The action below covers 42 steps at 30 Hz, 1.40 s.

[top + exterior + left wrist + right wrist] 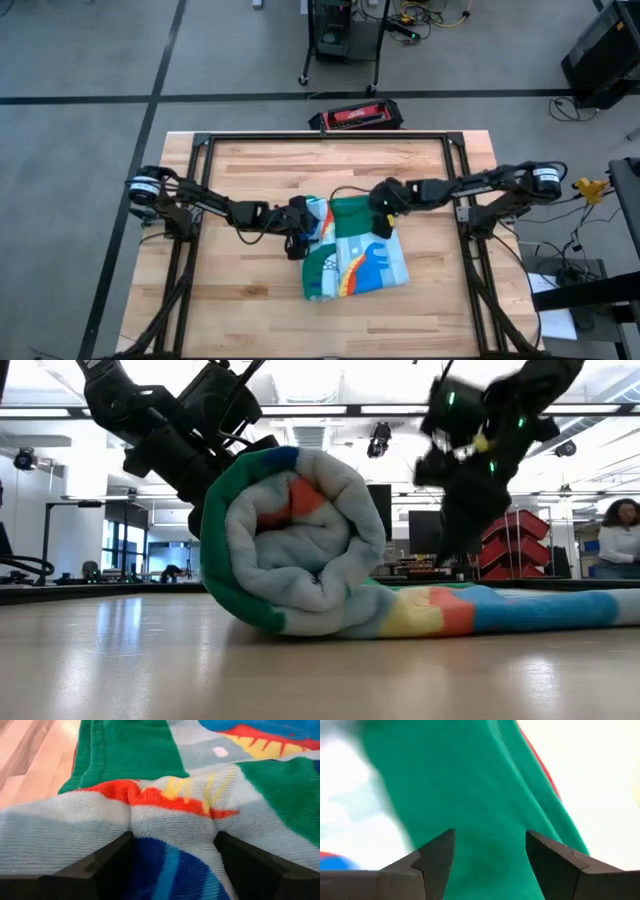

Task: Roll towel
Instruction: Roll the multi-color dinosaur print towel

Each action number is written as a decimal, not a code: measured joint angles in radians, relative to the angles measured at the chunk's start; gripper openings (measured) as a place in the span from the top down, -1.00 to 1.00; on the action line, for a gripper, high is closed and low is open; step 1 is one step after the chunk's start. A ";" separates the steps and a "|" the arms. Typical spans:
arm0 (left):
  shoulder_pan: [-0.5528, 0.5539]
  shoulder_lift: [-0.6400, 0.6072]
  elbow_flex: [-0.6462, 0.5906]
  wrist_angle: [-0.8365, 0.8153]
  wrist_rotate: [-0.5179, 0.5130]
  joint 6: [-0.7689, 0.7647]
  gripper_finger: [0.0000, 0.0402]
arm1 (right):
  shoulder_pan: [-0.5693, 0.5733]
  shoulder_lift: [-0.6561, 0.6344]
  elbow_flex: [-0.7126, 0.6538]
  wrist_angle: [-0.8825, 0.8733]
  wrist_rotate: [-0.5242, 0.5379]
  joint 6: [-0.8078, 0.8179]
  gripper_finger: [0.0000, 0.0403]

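Item: soft dinosaur-print terry towel with green border [355,258], mid-table, partly rolled at its left end. My left gripper [300,235] clamps a bunched fold of that roll. My right gripper [383,222], fingers parted, hovers over the towel's far green edge.

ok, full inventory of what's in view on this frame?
towel: one, pale blue-white with coloured dinosaur print and green border, middle of the table, partly rolled from its left side, the rest lying flat
table: one, light wood with black frame, centre of the floor
red-and-black case: one, on the floor just beyond the table's far edge
person: one, pale top, in the room behind, far right of the low view
left gripper: one, dark, fingers wide apart around a fold of the roll
right gripper: one, dark, open, over the towel's green border
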 joint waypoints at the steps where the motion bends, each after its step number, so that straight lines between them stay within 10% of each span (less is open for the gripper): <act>1: 0.000 0.000 0.000 0.001 -0.001 0.000 -0.37 | 0.026 -0.005 0.000 0.048 -0.003 -0.009 -0.16; 14: 0.001 0.001 0.004 0.000 -0.024 -0.024 -0.37 | 0.360 0.189 0.042 0.796 -0.081 -0.056 -0.10; 27: 0.002 0.001 0.002 0.000 -0.022 -0.033 -0.37 | 0.379 0.457 0.281 0.766 -0.084 -0.095 0.45; 35: 0.001 0.001 -0.001 0.003 -0.020 -0.033 -0.37 | 0.386 0.525 0.284 0.770 -0.084 -0.098 0.94; 42: 0.001 0.000 -0.001 0.000 -0.023 -0.030 -0.37 | 0.404 0.471 0.197 0.765 -0.077 -0.093 0.97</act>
